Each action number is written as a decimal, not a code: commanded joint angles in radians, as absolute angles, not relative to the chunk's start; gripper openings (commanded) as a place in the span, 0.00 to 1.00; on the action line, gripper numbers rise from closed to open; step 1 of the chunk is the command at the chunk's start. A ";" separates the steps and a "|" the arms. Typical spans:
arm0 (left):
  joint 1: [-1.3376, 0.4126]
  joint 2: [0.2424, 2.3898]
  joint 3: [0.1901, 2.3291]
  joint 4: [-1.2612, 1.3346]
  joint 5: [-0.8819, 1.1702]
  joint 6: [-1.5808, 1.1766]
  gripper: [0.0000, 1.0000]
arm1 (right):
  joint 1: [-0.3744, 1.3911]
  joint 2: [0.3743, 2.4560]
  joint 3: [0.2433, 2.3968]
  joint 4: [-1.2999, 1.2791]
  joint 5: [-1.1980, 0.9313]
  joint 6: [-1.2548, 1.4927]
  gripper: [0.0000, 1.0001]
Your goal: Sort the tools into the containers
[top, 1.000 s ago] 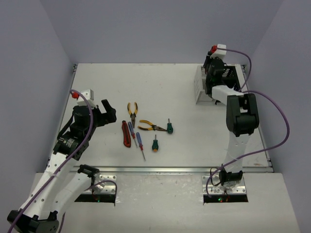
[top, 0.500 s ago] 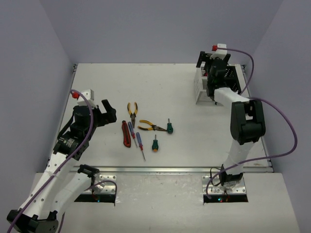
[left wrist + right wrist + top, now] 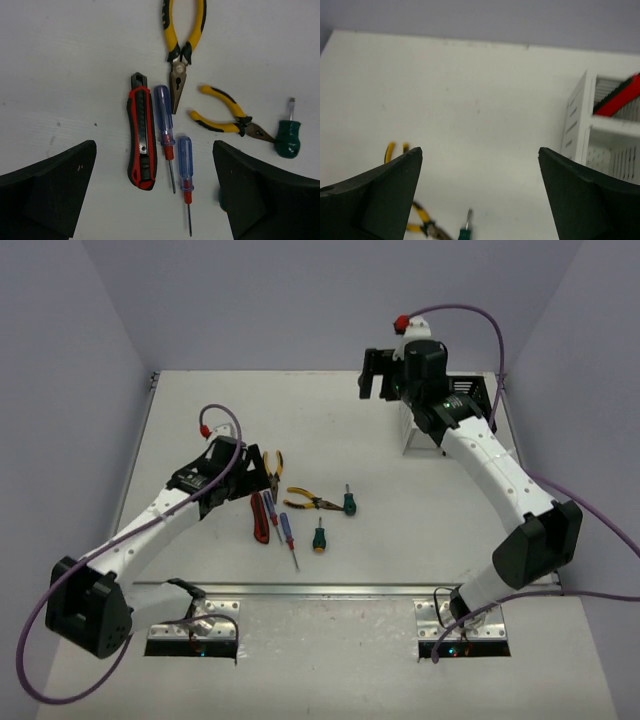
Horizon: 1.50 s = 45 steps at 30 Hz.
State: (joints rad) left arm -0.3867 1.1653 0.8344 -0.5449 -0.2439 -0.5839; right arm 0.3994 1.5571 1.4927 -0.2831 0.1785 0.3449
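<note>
Several tools lie mid-table: a red utility knife [image 3: 141, 135], two blue screwdrivers [image 3: 164, 120] [image 3: 185, 167], two yellow pliers [image 3: 181, 55] [image 3: 227, 117] and a green screwdriver [image 3: 288, 140]. A second green screwdriver [image 3: 319, 537] shows from above. My left gripper [image 3: 250, 472] [image 3: 154, 149] hangs open above the knife and the blue screwdrivers, touching nothing. At the back right stand the white bin [image 3: 408, 428] [image 3: 580, 120] and the black bin [image 3: 478, 400]. A red knife [image 3: 620, 95] rests in the white bin. My right gripper [image 3: 378, 375] [image 3: 480, 150] is open and empty, left of the bins.
Grey walls close the table at the back and both sides. The right arm's purple cable [image 3: 470, 310] loops above the bins. A metal rail [image 3: 350, 588] runs along the near edge, with both arm bases on its near side.
The right gripper opened at the bins, then lifted and swung left of them. The left arm reached right, from the left side to above the tools.
</note>
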 commanded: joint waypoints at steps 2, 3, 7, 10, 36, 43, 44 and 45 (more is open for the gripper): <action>-0.419 1.320 0.867 -0.527 -0.330 -0.689 0.99 | 0.382 1.433 1.230 -0.467 0.044 0.477 0.95; -0.419 1.325 0.852 -0.519 -0.333 -0.706 0.97 | 0.382 1.416 1.206 -0.468 0.033 0.477 0.95; -0.419 1.336 0.786 -0.458 -0.324 -0.723 0.75 | 0.381 1.347 1.099 -0.446 0.014 0.463 0.95; -0.419 1.379 0.756 -0.416 -0.300 -0.705 0.73 | 0.380 1.311 1.061 -0.418 0.003 0.460 0.96; -0.417 1.608 0.747 -0.352 -0.360 -0.727 0.07 | 0.382 1.260 0.988 -0.288 -0.250 0.500 0.98; -0.483 1.262 0.780 -0.324 -0.356 -0.636 0.00 | 0.406 1.261 0.858 0.091 -0.714 0.627 0.96; -0.505 1.204 0.783 -0.272 -0.318 -0.606 0.00 | 0.435 1.272 0.856 0.123 -0.729 0.638 0.94; -0.531 1.133 0.784 -0.202 -0.265 -0.571 0.00 | 0.474 1.283 0.857 0.150 -0.730 0.643 0.93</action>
